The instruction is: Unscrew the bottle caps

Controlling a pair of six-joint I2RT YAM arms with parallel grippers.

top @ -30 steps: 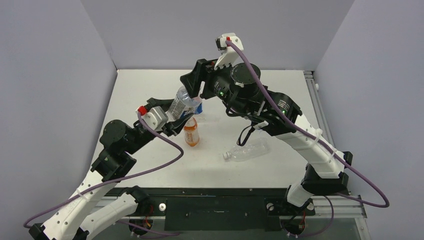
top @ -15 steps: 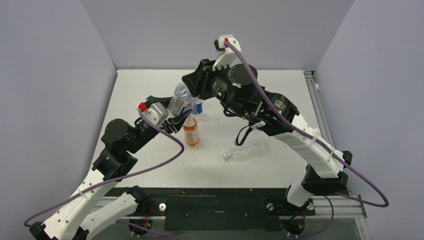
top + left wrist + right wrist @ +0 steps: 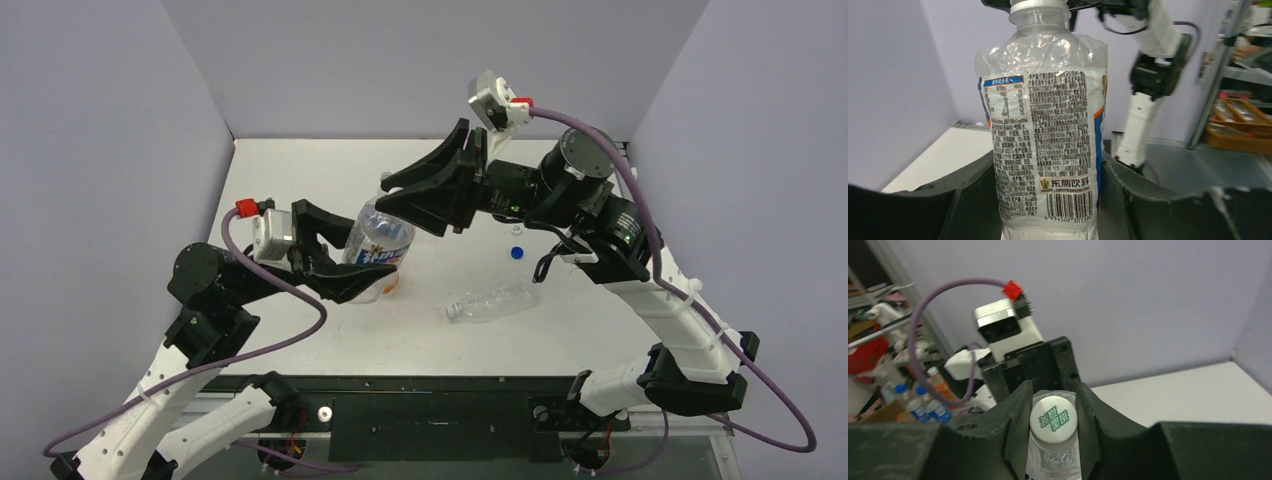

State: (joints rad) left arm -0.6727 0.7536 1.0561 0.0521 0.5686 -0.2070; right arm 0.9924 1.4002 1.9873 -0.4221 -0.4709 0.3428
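Overhead: the short clear plastic bottle with the blue-and-white label (image 3: pixel 378 245) is up off the white table (image 3: pixel 300 180), tilted, its walls see-through. My left gripper (image 3: pixel 365 262) grasps its body. My right gripper (image 3: pixel 392 198) reaches across from the right, clamped over its top. An orange bottle (image 3: pixel 391 284) is mostly hidden behind it. A plain clear bottle (image 3: pixel 492 300) lies on its side, and a small blue cap (image 3: pixel 516 252) sits loose just beyond it.

Left wrist: label print fills the view, and the top edge cuts off the bottle's round white cap (image 3: pixel 1038 6).

Right wrist: both fingers (image 3: pixel 1018 427) pinch that cap, green print facing me.
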